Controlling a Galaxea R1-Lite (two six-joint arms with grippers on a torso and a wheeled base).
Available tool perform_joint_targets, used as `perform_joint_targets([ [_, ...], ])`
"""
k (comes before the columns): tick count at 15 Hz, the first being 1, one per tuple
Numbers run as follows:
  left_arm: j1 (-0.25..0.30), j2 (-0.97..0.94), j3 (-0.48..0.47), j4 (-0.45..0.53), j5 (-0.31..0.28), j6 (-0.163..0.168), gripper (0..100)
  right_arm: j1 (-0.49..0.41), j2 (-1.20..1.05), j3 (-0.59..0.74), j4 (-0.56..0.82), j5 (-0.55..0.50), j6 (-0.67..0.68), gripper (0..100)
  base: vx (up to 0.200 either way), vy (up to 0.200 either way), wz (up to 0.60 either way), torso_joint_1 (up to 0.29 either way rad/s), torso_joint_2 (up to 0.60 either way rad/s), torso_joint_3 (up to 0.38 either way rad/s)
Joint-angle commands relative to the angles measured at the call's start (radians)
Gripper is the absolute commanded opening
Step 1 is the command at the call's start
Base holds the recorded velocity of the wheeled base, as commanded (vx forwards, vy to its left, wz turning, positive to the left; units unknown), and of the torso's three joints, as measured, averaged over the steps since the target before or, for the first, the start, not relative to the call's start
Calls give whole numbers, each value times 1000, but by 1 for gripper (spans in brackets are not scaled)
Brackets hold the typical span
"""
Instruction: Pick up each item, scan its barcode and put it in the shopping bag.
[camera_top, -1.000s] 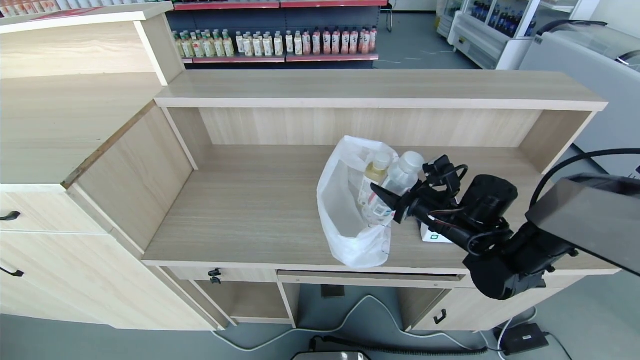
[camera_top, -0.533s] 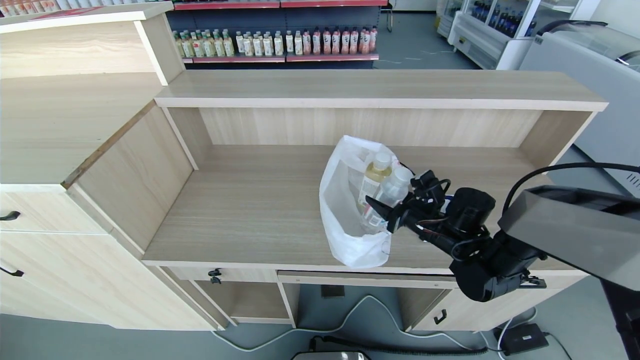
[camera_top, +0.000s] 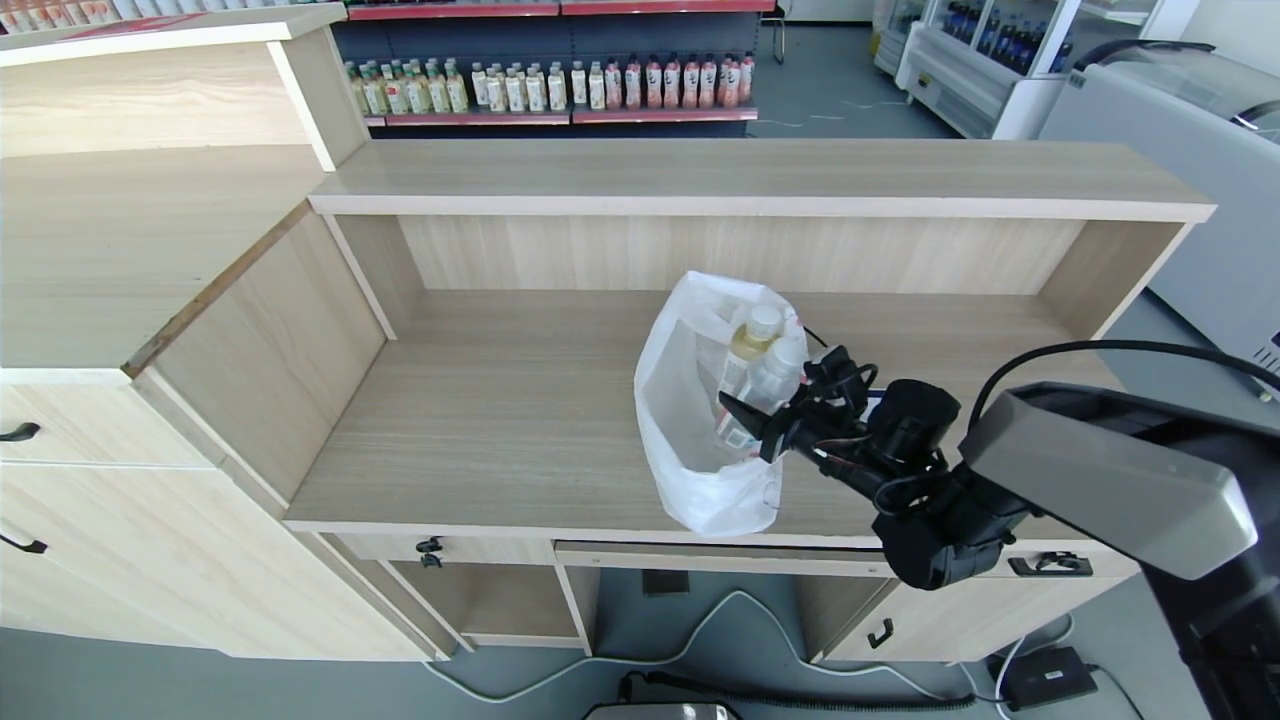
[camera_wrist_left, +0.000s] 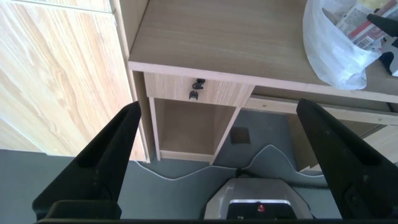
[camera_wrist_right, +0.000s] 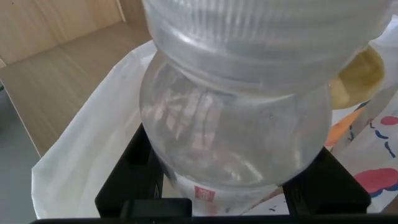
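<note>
Shopping bag, white plastic, stands open near the front edge of the wooden counter. The right gripper is clamped on 1 clear bottle, holding it tilted at the bag's mouth, just beside a yellow-drink bottle already inside. The left gripper hangs in front of the counter, higher than its top, fingers spread wide apart.
</note>
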Motion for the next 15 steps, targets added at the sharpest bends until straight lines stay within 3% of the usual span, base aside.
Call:
perform_joint_targets([
  [1, 0, 0, 0, -1, 0, -1, 100, -2, 41, -54, -1, 11, 0, 0, 0, 0, 0, 0, 0, 0],
  [11, 0, 0, 0, -1, 0, -1, 100, 4, 129, -94, -1, 17, -15, 0, 0, 0, 0, 0, 0, 0],
  [12, 0, 0, 0, -1, 0, -1, 100, 4, 129, -93, -1, 17, -15, 100, 0, 0, 0, 0, 0, 0],
  [15, 0, 0, 0, -1, 0, -1, 100, 6, 86, -93, -1, 19, -12, 100, 0, 0, 0, 0, 0, 0],
])
